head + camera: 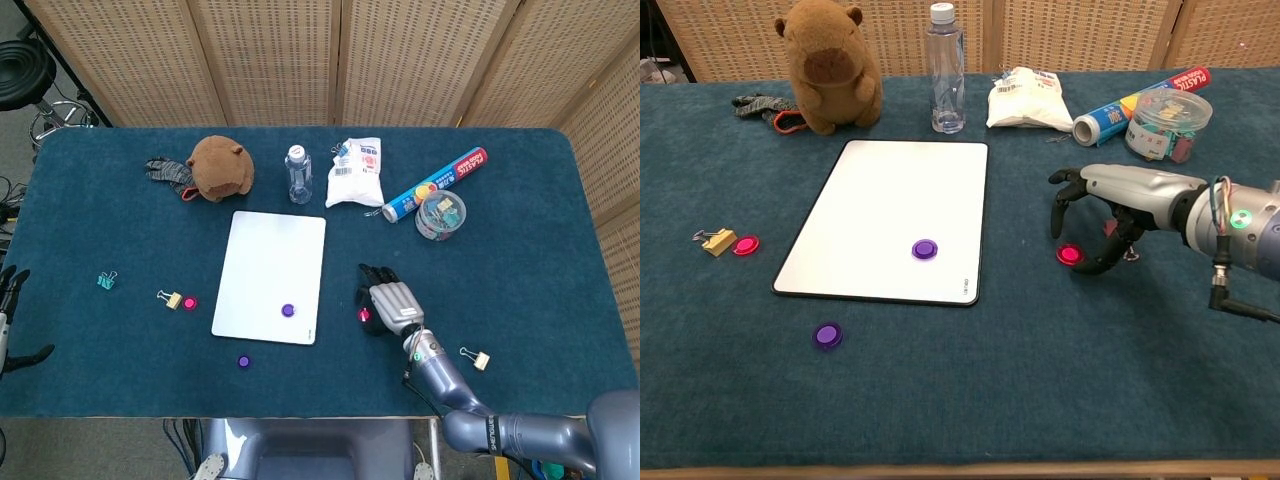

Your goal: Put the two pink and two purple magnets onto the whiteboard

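Observation:
The whiteboard (268,258) (880,195) lies flat mid-table. One purple magnet (288,311) (925,249) sits on its near part. A second purple magnet (243,361) (827,335) lies on the cloth in front of the board's near left corner. A pink magnet (189,302) (745,244) lies left of the board, beside a yellow binder clip (717,241). The other pink magnet (364,316) (1070,254) lies right of the board, under my right hand (392,305) (1118,200). Its fingers arch over and around this magnet without lifting it. My left hand (10,300) hangs off the table's left edge, fingers spread and empty.
Along the back stand a capybara plush (828,65), a water bottle (947,70), a white packet (1028,98), a blue tube (1140,95) and a jar of clips (1165,122). Small binder clips (475,357) (106,281) lie loose on the cloth.

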You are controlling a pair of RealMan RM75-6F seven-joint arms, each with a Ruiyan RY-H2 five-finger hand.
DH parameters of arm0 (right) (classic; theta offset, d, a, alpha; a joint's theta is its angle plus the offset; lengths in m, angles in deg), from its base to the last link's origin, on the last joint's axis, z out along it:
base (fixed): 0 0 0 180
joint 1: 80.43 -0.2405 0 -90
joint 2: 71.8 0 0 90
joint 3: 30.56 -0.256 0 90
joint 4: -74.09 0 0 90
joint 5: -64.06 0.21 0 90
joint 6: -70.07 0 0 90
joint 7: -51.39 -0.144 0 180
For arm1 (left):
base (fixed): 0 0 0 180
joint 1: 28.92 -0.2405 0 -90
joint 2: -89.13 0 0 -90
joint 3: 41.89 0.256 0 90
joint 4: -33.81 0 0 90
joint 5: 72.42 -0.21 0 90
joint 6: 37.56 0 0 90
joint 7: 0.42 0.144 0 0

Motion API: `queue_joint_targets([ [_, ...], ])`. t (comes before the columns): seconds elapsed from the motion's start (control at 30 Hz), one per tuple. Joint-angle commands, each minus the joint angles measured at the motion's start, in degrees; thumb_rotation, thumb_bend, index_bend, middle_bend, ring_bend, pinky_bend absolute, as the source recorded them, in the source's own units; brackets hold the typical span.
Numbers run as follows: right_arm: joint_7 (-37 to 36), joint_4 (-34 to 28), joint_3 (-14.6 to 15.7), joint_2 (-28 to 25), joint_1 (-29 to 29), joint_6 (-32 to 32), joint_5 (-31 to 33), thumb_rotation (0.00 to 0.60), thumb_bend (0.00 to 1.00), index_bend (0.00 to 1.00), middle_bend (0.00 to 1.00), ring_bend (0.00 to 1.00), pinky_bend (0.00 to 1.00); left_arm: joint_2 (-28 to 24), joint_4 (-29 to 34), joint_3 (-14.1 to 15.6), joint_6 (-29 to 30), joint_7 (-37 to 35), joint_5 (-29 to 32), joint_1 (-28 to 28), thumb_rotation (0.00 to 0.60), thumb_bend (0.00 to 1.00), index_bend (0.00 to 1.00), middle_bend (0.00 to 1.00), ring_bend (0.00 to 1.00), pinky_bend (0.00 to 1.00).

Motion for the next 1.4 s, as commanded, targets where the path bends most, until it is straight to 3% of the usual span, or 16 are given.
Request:
queue_joint_targets([
  [0.03, -0.25, 0.26, -0.15, 0.08, 0.11, 0.24, -0.03, 0.6, 0.28, 0.42, 0.0, 0.0, 0.0, 0.03, 0.0, -0.03, 0.1, 0.07, 0.06, -0.05, 0.6, 0.08, 0.0, 0.0, 0.0, 0.0],
  [0.8, -0.8, 2.63, -0.67, 0.95, 0.75, 2.03, -0.12, 0.6, 0.28, 0.43, 0.0, 0.0, 0.0, 0.31, 0.06, -0.01, -0.12, 0.73, 0.31, 0.09, 0.6, 0.08, 0.0, 0.0, 0.0, 0.0],
  [1.03, -1.36, 2.67, -0.98, 1.04, 1.03, 2.26, -0.4, 0.6, 0.29, 0.51, 0.0, 0.0, 0.0, 0.38, 0.1, 0.02, -0.21, 0.87, 0.36, 0.13, 0.6, 0.08, 0.0, 0.0, 0.0, 0.0],
  [1.4, -2.28, 1.9, -2.33, 1.05, 0.93, 2.71, -0.24, 0.6, 0.29, 0.53, 0.0, 0.0, 0.0, 0.35, 0.1, 0.07, -0.36, 0.88, 0.39, 0.17, 0.6, 0.08, 0.0, 0.0, 0.0, 0.0],
])
